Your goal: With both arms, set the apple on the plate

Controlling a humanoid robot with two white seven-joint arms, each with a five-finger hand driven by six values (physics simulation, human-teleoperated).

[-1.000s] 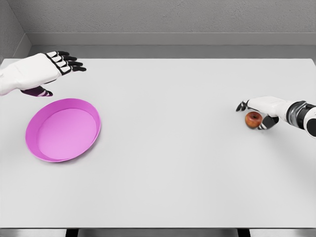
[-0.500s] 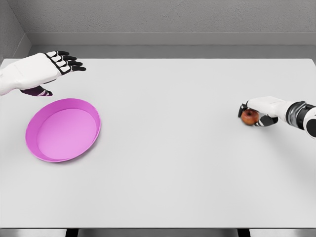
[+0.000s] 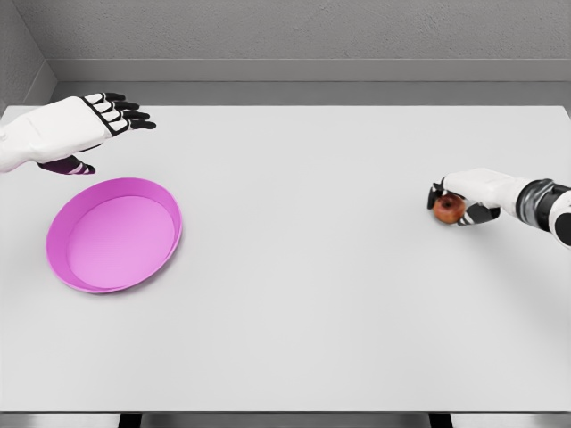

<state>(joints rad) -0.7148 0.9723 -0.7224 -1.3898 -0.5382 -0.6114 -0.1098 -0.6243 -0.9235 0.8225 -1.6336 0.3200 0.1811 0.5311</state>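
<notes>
A small red apple [image 3: 448, 208] is at the right side of the white table [image 3: 303, 267], held in my right hand [image 3: 459, 199], whose fingers curl over and around it. The magenta plate [image 3: 114, 234] lies at the left of the table, with nothing on it. My left hand [image 3: 85, 125] hovers behind the plate's far edge, fingers stretched out and holding nothing.
A grey wall runs behind the table's far edge. The table's front edge shows along the bottom of the view.
The right hand has closed on the apple and drawn it slightly left and up. The left hand and the plate have not moved.
</notes>
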